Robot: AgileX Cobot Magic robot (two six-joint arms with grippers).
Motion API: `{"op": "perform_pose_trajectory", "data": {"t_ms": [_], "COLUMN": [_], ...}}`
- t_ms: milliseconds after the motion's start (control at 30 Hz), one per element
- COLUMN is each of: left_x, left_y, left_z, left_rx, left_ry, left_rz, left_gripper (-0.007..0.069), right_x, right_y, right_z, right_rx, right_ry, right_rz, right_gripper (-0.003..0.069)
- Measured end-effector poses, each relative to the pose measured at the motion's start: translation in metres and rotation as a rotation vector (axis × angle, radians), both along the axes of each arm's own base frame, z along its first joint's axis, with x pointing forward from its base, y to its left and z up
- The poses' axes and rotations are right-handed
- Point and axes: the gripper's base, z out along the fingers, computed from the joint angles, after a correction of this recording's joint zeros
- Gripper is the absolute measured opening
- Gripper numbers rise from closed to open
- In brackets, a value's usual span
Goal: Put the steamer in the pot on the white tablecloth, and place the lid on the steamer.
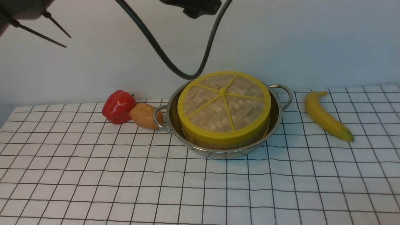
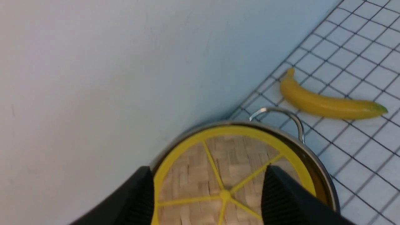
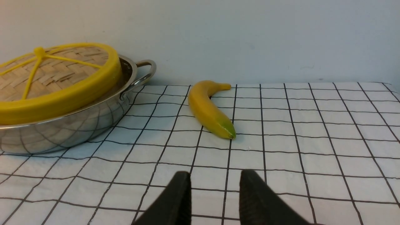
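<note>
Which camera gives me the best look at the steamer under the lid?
The front view: the steamer shows as a slatted band below the lid, inside the pot. In both wrist views the lid and pot wall hide the steamer.

Even soft light, faint shadows, left wrist blurred

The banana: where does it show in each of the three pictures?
Front view: banana on the right, beside the pot.
Left wrist view: banana at the right edge, past the pot's loop handle.
Right wrist view: banana in the middle.
Shared landmark: that loop handle.
</note>
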Motion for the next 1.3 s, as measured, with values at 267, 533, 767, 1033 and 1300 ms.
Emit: {"op": "perform_pose_trajectory", "data": {"t_ms": [267, 533, 767, 1033, 1300], "left_x": [-0.072, -0.151, -0.221, -0.287, -0.314], "left_y": [0.06, 0.124, 0.168, 0.175, 0.175], "left_z": [0.045, 0.03, -0.053, -0.146, -0.214], "left_rx": [0.04, -0.082, -0.117, -0.142, -0.203], "left_ry": [0.037, -0.104, -0.239, -0.392, -0.434], "left_rz": [0.156, 0.311, 0.525, 0.616, 0.674], "left_gripper": [0.043, 0.043, 0.043, 0.043, 0.043], "right_x": [0.0, 0.0, 0.0, 0.0, 0.0], "right_y": [0.0, 0.0, 0.0, 0.0, 0.0], "right_z": [0.0, 0.0, 0.0, 0.0, 0.0], "right_rx": [0.001, 0.001, 0.001, 0.003, 0.003], "right_ry": [0.0, 0.0, 0.0, 0.0, 0.0], "right_rz": [0.0, 0.0, 0.0, 0.0, 0.0], "right_gripper": [0.024, 0.024, 0.024, 0.024, 0.024]}}
